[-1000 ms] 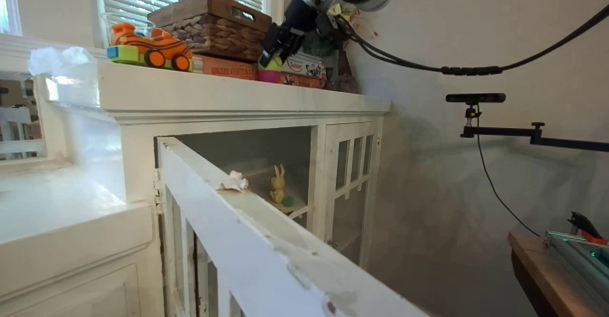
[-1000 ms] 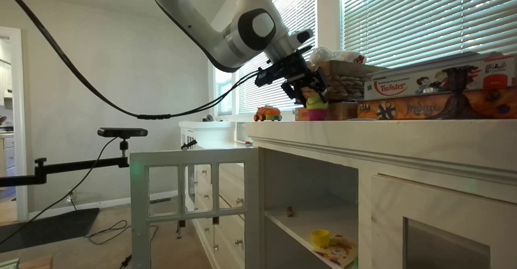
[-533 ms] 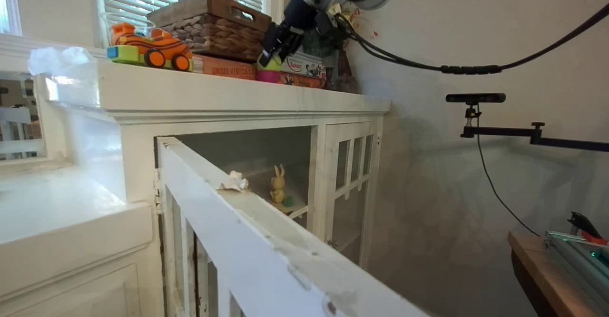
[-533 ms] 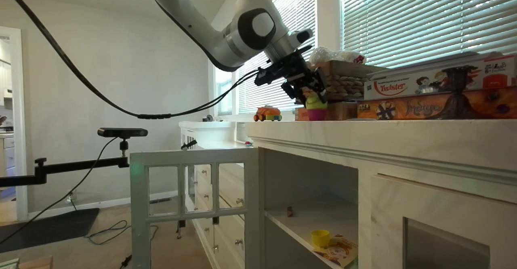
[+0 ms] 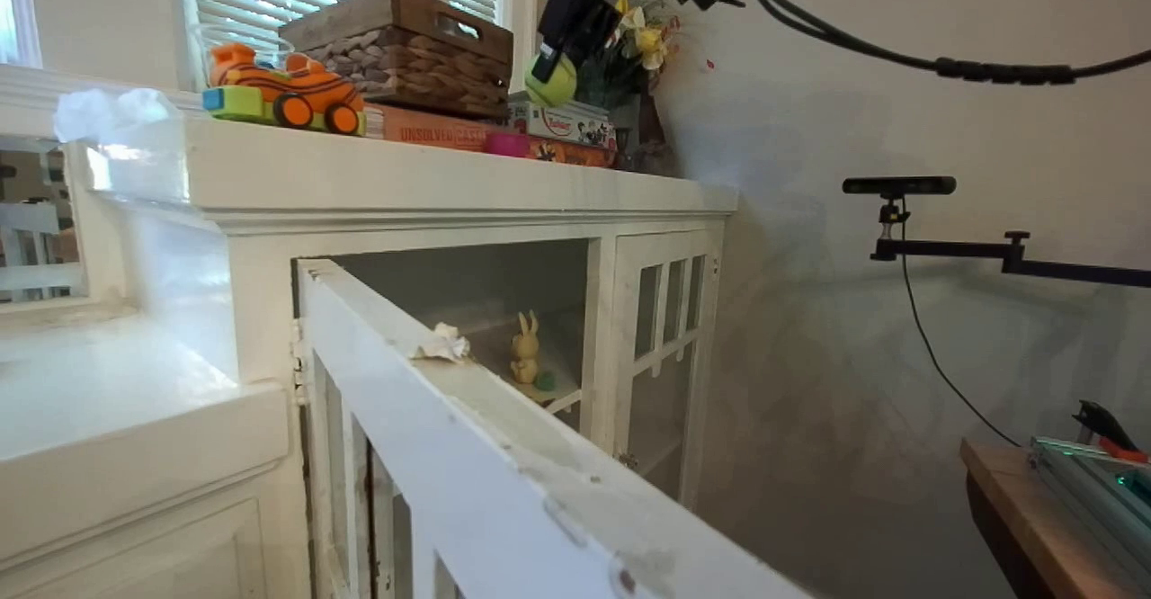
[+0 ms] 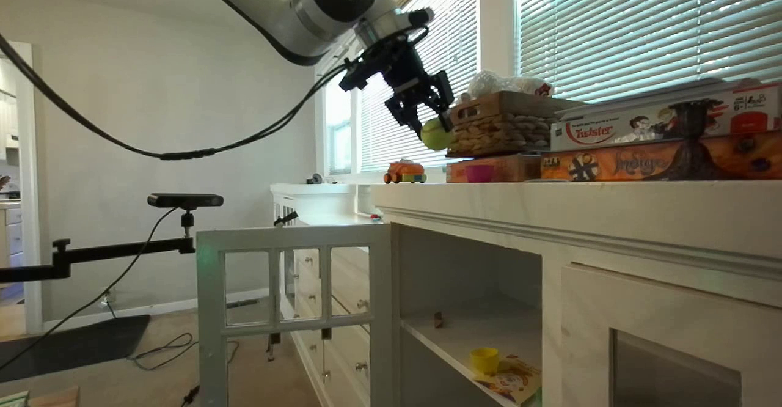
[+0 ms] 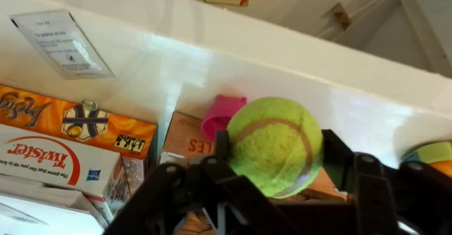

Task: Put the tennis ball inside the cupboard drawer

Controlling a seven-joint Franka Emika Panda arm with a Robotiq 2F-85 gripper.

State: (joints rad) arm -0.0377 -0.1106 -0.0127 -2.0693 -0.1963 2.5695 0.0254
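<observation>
The yellow-green tennis ball [image 7: 275, 157] is between the two fingers of my gripper [image 7: 275, 143] in the wrist view, with both pads touching its sides. In both exterior views the ball [image 5: 552, 83] [image 6: 436, 135] hangs in the air above the cabinet top, below the gripper [image 6: 433, 127]. A pink cup [image 6: 479, 173] stands on the cabinet top below and beside the ball. The cupboard compartment [image 6: 470, 318] under the top is open at the front. Its shelf holds a yellow cup [image 6: 484, 360], a small booklet [image 6: 516, 377] and a bunny figure [image 5: 525, 347].
The glass-paned door [image 6: 211, 309] stands swung out from the compartment; its top edge [image 5: 504, 419] crosses an exterior view. The thick cabinet top [image 6: 611, 211] overhangs the opening. A wicker basket [image 5: 432, 64], orange toy truck [image 5: 288, 91], game boxes [image 6: 611, 129] and candlestick [image 6: 693, 138] stand on it.
The gripper has lifted the tennis ball up out of the pink cup and moved away from the wall of boxes. The cup stays on the cabinet top.
</observation>
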